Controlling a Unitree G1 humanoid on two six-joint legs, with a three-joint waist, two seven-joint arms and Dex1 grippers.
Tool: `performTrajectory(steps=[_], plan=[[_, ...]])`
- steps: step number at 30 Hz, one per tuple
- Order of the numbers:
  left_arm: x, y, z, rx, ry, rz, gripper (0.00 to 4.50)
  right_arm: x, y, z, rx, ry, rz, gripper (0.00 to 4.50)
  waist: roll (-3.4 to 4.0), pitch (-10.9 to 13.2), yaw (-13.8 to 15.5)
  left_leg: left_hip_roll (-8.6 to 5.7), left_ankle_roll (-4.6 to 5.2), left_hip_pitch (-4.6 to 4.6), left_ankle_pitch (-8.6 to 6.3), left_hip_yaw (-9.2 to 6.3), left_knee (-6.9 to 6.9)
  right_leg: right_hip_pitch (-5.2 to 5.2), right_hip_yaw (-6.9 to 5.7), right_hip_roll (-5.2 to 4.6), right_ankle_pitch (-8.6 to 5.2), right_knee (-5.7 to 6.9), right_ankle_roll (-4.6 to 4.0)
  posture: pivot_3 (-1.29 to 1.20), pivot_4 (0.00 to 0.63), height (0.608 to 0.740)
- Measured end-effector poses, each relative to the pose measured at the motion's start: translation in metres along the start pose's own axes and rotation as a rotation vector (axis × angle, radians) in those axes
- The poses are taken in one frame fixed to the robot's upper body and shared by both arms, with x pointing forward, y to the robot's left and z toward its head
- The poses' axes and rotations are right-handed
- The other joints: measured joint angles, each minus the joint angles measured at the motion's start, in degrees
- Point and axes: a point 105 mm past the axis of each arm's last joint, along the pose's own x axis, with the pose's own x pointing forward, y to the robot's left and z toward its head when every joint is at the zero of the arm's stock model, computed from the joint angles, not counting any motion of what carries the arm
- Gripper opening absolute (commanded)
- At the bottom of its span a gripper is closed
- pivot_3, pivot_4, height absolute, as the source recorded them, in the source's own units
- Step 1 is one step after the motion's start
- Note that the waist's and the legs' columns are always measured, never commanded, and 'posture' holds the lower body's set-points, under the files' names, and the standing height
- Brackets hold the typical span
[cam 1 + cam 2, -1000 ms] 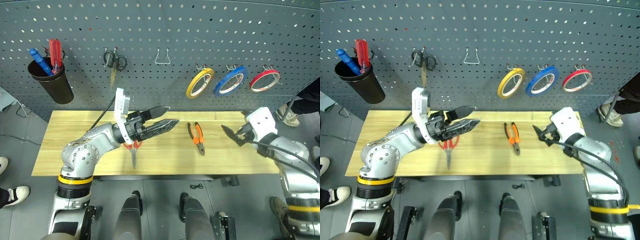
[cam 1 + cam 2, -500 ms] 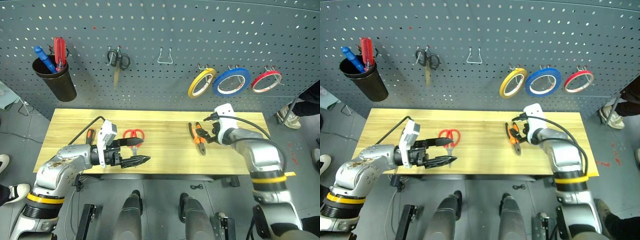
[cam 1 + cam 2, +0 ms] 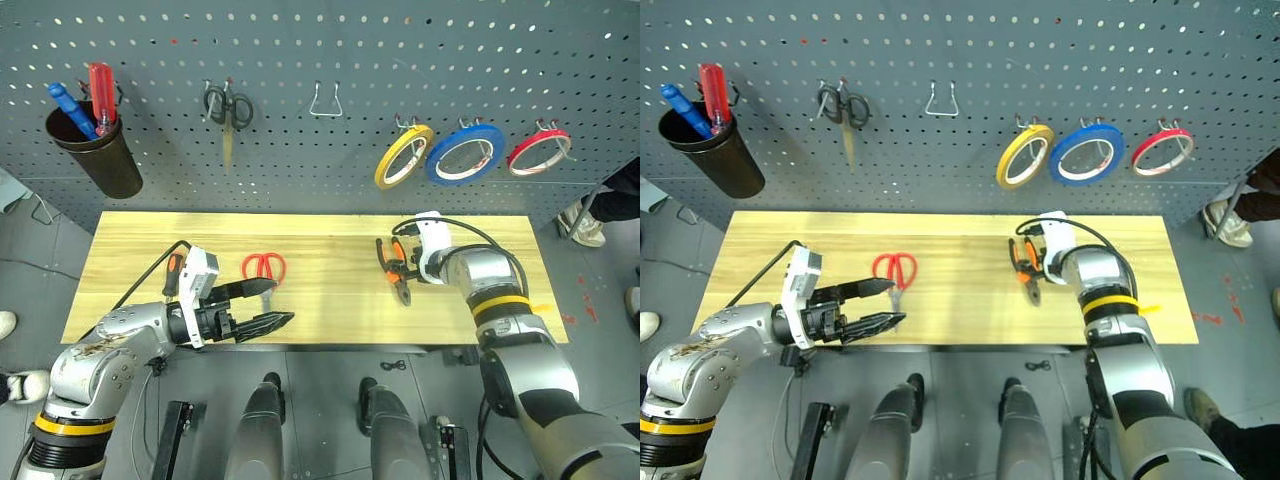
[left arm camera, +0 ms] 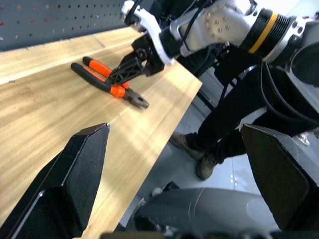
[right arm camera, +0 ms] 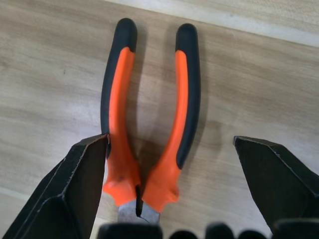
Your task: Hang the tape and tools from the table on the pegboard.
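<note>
At the far left of the pegboard [image 3: 320,110], a dark cup [image 3: 95,160] is hung, and a blue and a red-handled screwdriver [image 3: 88,95] are stood in it. Further along, small black-handled scissors [image 3: 227,110] are hung from a hook, followed by an empty wire hook [image 3: 325,100]. The board is a dark grey panel with a regular grid of holes, set upright behind the table [image 3: 320,320].

The table is topped with light yellowish wood, and grey floor is seen around it. Over its left front edge the left gripper [image 3: 262,306] is held level, its fingers spread wide with nothing between them. A screwdriver with an orange-and-black handle [image 3: 174,275] is partly hidden behind that arm. Just beyond the fingertips, the red-handled scissors [image 3: 264,270] are laid flat on the wood.

Right of centre, the pliers [image 3: 396,270] are laid on the table. The right gripper [image 5: 169,184] is placed over them, fingers wide apart on either side of the orange-and-black handles, and no grip is seen.

Above, a yellow tape ring [image 3: 402,156], the blue tape [image 3: 465,154] and a red tape ring [image 3: 540,150] are hung side by side on hooks. A person's shoe [image 3: 585,228] is seen at the right edge.
</note>
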Motion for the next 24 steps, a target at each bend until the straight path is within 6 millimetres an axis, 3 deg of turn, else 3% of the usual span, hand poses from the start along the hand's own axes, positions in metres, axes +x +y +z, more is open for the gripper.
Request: performTrajectory(steps=[3, 15, 21, 24], plan=[[-0.002, -0.002, 0.005, -0.009, -0.016, 0.001, 4.5, 0.006, 0.009, -0.007, 0.006, 0.028, 0.019, 4.43, 0.04, 0.11, 0.16, 0.0, 0.0, 0.0, 0.0, -0.01, -0.02, -0.02, 0.0, 0.01, -0.03, 0.01, 0.02, 0.15, 0.423, 0.74], [-0.004, -0.002, 0.012, -0.021, -0.032, 0.016, 4.5, 0.007, 0.015, 0.001, -0.031, 0.019, 0.04, 4.43, 0.05, 0.55, 0.22, 0.0, -0.01, -0.02, 0.0, -0.01, -0.13, -0.06, 0.0, 0.01, -0.09, -0.04, 0.0, 0.16, 0.417, 0.74], [-0.003, -0.001, 0.021, 0.006, -0.046, 0.009, 4.5, 0.007, 0.017, -0.001, -0.048, 0.022, 0.05, 2.69, 0.04, 0.55, 0.23, 0.0, -0.01, -0.02, 0.0, -0.01, -0.13, -0.06, 0.0, 0.01, -0.1, -0.05, 0.01, 0.16, 0.402, 0.74], [-0.004, -0.001, 0.023, 0.008, -0.051, 0.01, 4.5, 0.005, 0.017, -0.005, -0.048, 0.021, 0.058, 2.69, 0.04, 0.55, 0.28, 0.0, -0.01, -0.02, 0.0, -0.01, -0.19, -0.07, 0.0, 0.01, -0.12, -0.06, 0.0, 0.16, 0.384, 0.74]])
